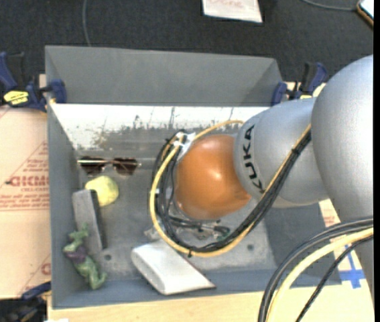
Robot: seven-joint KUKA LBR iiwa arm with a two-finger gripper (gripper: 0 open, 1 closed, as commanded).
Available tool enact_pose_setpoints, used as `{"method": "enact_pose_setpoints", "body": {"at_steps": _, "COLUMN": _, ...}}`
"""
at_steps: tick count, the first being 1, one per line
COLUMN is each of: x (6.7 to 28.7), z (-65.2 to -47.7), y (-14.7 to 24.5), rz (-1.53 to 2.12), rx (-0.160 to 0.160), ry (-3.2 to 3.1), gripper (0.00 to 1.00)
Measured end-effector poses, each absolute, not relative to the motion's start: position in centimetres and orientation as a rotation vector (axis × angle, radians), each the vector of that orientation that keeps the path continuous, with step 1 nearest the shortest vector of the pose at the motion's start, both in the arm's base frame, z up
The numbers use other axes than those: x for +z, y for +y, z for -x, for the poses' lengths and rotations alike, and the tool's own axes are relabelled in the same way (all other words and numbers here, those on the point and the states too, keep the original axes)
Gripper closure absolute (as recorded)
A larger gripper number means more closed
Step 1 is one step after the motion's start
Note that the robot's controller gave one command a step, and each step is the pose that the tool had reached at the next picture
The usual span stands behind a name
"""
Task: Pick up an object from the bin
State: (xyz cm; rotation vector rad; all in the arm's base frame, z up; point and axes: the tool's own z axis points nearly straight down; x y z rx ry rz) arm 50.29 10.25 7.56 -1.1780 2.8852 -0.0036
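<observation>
Grey bin (128, 215) floor, left side: sunglasses (108, 164), yellow ball (104, 190), grey slab (86, 215). Near wall: green toy (84, 259), white block (169, 269).

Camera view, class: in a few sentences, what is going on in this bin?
A KUKA arm reaches in from the right, its orange-covered wrist low over the middle of the grey bin. Nothing is visibly held. A white flat pad lies nearest, at the front. Sunglasses, a yellow-green ball, a grey block and a green toy figure lie left.
</observation>
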Motion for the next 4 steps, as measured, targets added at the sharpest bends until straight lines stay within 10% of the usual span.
{"method": "enact_pose_setpoints", "body": {"at_steps": 4, "x": 12.1, "z": -50.1, "y": 10.2, "rz": 1.17, "rx": 0.0, "ry": 2.895, "gripper": 1.0}}
